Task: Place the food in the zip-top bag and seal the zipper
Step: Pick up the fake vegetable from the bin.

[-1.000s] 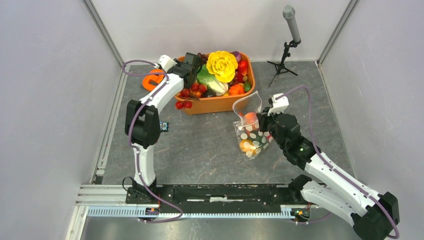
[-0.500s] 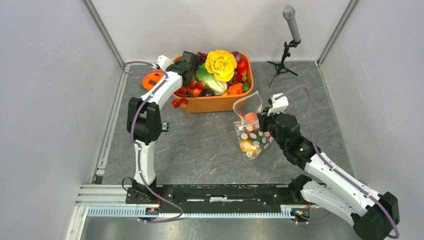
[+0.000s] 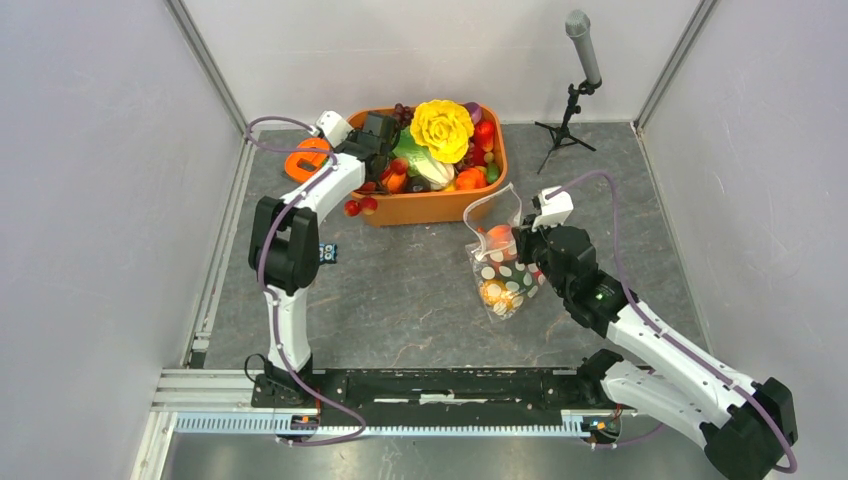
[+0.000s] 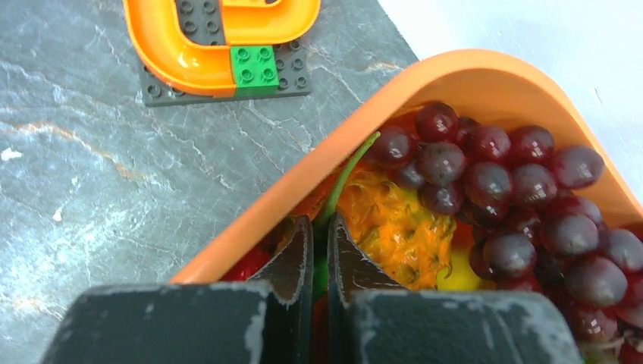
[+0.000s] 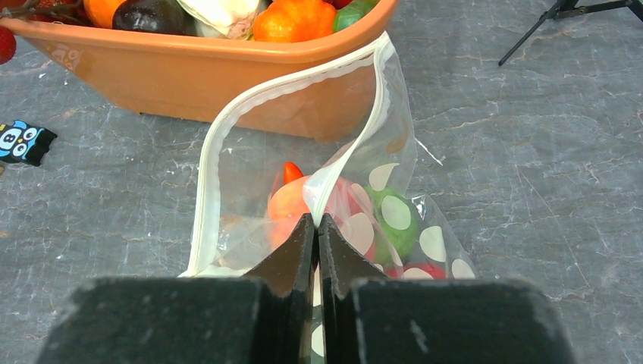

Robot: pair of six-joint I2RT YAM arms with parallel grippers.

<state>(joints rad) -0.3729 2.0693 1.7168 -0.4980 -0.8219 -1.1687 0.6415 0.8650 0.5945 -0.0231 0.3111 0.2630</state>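
My left pincer (image 4: pixel 320 246) is nipped shut on a thin green stem (image 4: pixel 350 171) in the tub (image 4: pixel 455 72) (little to hold), so it may slip on lifting. My right pincer (image 5: pixel 317 227) clamps the bag (image 5: pixel 243 174) rim beside the tub; a sagging mouth could spill its food (image 5: pixel 288 203).

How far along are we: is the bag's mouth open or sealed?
Open: the zipper gapes, its sides arched apart; the right hand pinches one side of the bag, with food inside.
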